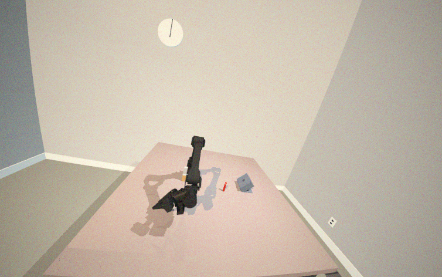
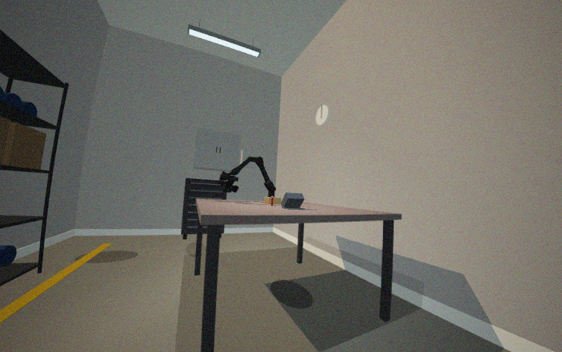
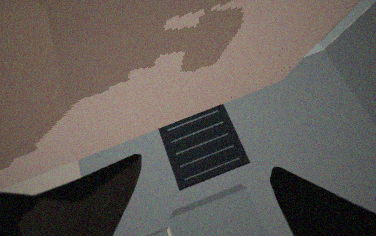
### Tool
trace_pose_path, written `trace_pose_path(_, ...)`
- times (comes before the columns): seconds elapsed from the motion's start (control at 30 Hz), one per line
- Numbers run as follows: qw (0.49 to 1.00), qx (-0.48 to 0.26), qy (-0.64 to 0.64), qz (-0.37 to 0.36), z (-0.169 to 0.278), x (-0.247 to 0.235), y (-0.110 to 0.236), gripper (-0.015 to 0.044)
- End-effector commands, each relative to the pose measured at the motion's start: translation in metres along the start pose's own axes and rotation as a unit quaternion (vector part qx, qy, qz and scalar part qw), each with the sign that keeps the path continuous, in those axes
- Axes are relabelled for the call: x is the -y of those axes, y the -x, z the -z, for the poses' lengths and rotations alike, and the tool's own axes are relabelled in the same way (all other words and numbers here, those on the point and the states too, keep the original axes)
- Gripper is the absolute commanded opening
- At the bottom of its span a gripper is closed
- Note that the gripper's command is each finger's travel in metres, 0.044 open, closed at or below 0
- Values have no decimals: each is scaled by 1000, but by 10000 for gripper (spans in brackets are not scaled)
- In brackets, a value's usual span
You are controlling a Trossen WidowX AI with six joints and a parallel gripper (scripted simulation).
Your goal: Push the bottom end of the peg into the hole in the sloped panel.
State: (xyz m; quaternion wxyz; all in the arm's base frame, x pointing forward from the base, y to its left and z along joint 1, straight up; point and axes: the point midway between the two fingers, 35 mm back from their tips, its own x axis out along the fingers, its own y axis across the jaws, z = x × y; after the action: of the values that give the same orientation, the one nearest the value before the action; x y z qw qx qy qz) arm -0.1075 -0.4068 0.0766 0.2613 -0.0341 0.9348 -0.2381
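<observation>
Top view: unlabelled red peg (image 1: 224, 186) upright.

The arm (image 1: 194, 161) is matte black throughout, built of blocky boxy links with a squared elbow housing at its 12 o'clock end. A small white-and-tan block (image 1: 184, 174) sits at its 9 o'clock side. The gripper (image 3: 205, 200) has two dark wedge-shaped fingers.

Colours around my bench

My black tool (image 1: 169, 206) hangs over the pale pink bench (image 1: 228, 235); on the bench, the peg (image 1: 224, 186) is red and the sloped panel (image 1: 244, 182) slate grey. Beyond the bench stands a dark cabinet (image 3: 204, 146) striped with pale lines.
</observation>
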Motion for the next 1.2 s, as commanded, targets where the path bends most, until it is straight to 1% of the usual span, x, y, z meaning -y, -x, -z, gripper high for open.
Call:
trace_pose_path(0.0,1000,1,-2,0,0,0,0,426)
trace_pose_path(0.03,1000,3,-6,1,-2,0,2,440)
trace_pose_path(0.57,984,88,-157,9,-36,-3,51,440)
trace_pose_path(1.17,932,177,-315,-26,-69,-18,108,440)
